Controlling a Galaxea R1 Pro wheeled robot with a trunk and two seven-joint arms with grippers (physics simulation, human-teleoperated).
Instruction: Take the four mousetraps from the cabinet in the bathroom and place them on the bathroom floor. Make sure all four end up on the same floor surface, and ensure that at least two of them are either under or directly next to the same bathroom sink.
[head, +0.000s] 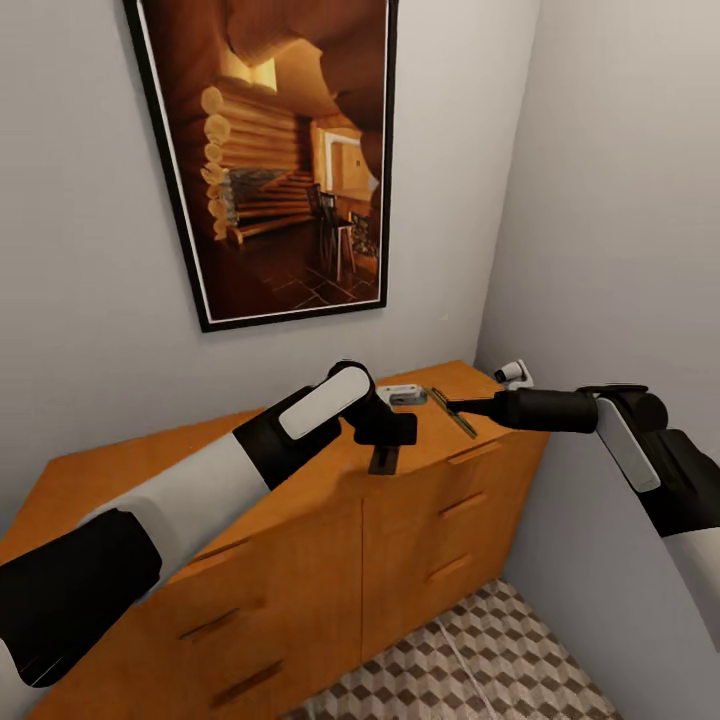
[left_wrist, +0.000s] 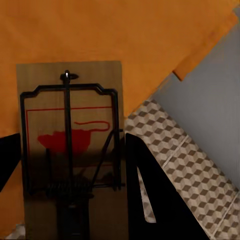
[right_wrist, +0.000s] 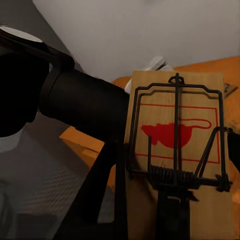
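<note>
I am holding one flat tan wooden mousetrap (left_wrist: 70, 150) in my left pincer (head: 385, 458) and another mousetrap (right_wrist: 177, 160) in my right pincer (head: 450, 408), both clamped, above the orange-brown wooden cabinet (head: 300, 530). None are lying on the cube-patterned tiled bathroom floor (head: 480, 660) at 6 o'clock yet.

Both arms are built of white and black segments. The left arm (head: 200, 480) has a broad white forearm shell between matte black sleeves, then a rounded white plate on the wrist link before the black left pincer (head: 385, 455). The right arm (head: 640, 445) ends in a smooth black cylinder (with a slim white panel behind it).
</note>
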